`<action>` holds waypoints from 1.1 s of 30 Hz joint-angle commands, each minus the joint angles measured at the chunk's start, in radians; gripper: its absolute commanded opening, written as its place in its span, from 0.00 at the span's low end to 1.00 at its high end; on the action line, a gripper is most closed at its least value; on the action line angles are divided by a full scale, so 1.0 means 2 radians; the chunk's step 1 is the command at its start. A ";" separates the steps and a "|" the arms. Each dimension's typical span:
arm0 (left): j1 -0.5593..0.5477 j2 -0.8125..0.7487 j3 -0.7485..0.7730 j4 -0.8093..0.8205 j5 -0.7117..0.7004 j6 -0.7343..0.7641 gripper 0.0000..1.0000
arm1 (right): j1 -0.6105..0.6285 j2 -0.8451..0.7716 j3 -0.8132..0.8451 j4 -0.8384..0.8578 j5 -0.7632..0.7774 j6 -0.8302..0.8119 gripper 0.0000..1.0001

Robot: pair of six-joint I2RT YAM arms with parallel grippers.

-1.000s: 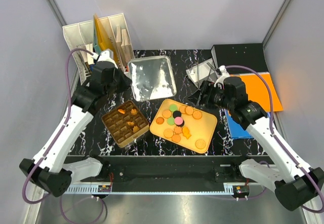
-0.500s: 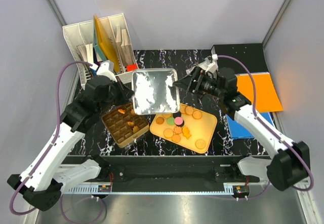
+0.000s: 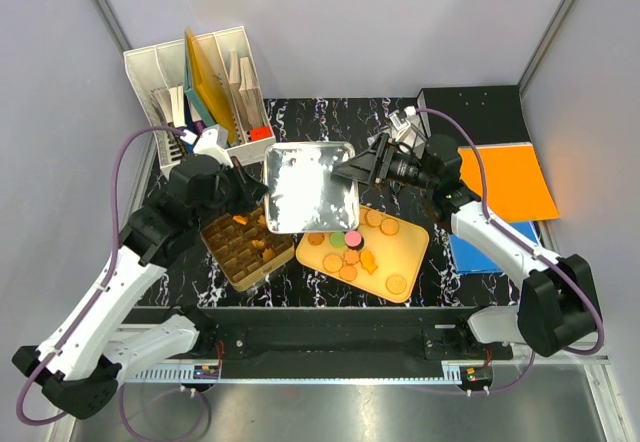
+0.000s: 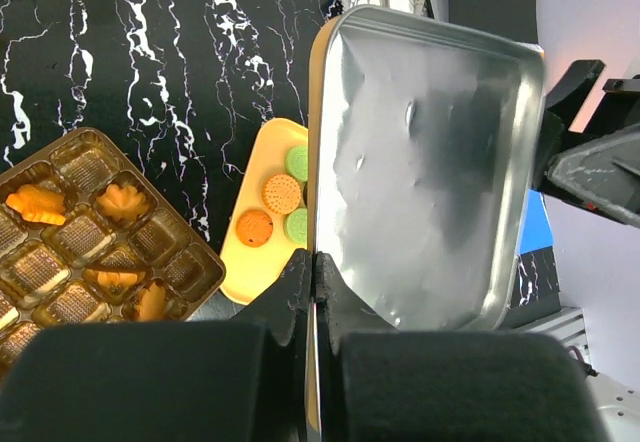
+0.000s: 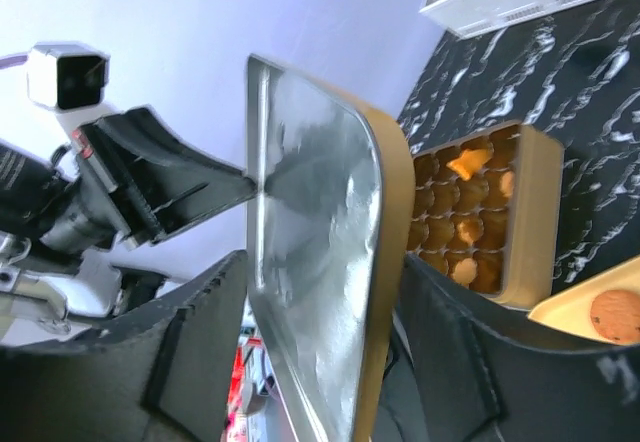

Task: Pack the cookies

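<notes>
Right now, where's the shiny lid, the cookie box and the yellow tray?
shiny lid (image 3: 310,187): top view, middle of its silver face.
cookie box (image 3: 228,254): top view, an empty pocket near its left side.
yellow tray (image 3: 411,252): top view, bare patch near its right corner.

The raised lid overhangs adjoining edges of box and tray; right of the lid, cookies lie unobstructed overhead.
</notes>
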 commanded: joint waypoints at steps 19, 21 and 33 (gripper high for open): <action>-0.003 0.042 -0.005 0.076 0.019 -0.023 0.07 | -0.001 -0.004 -0.007 0.050 -0.134 0.008 0.31; -0.002 0.040 -0.003 0.072 0.006 -0.021 0.11 | -0.001 -0.016 -0.005 0.029 -0.125 -0.003 0.26; 0.013 0.052 0.029 0.009 -0.061 -0.026 0.45 | 0.000 -0.083 0.045 -0.141 -0.063 -0.118 0.06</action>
